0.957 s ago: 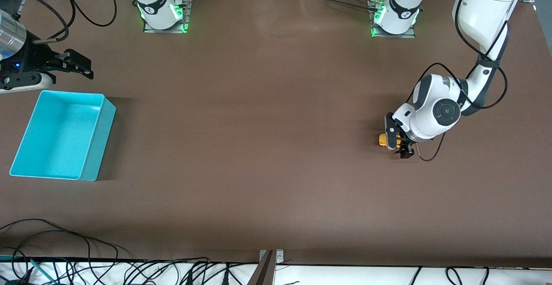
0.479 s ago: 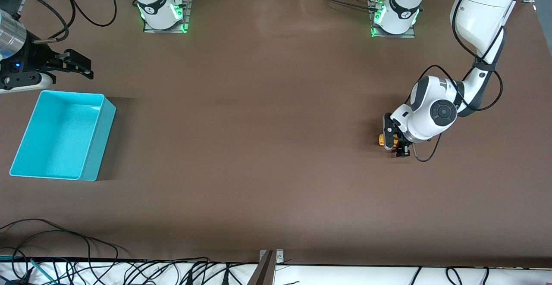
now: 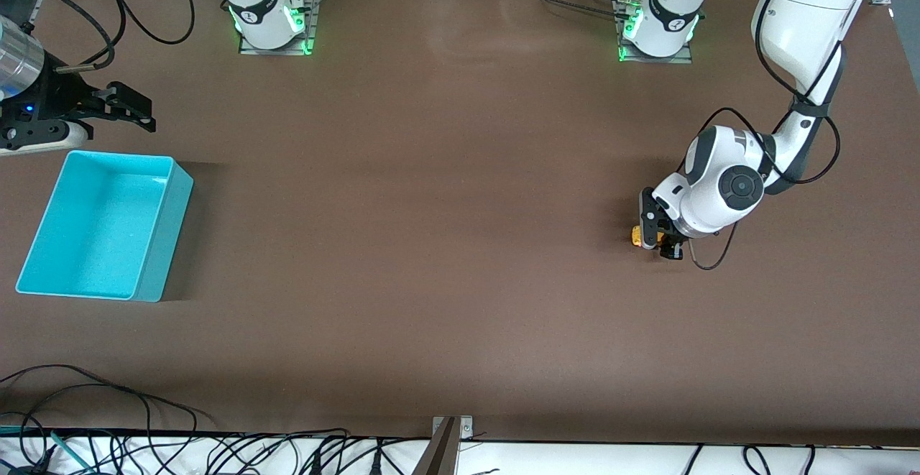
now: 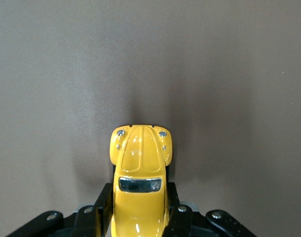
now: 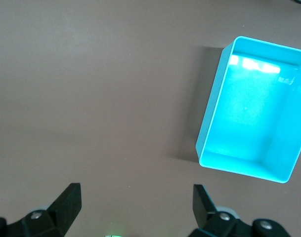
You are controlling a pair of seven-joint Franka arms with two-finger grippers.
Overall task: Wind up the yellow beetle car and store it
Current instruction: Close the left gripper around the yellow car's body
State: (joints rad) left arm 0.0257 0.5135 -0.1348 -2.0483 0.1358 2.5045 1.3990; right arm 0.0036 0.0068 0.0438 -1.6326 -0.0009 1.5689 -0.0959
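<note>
The car [image 3: 637,233] sits on the surface [image 3: 445,231] toward the left arm's end, at about 3 o'clock in the front view. The left end effector [image 3: 658,239] is clamped on its sides, with the hood poking out between the fingers [image 4: 98,217]. The bin [image 3: 108,223] lies at 9 o'clock, well apart. The right end effector [image 3: 133,112] waits above the surface beside the bin, fingers [image 5: 66,202] spread wide.
</note>
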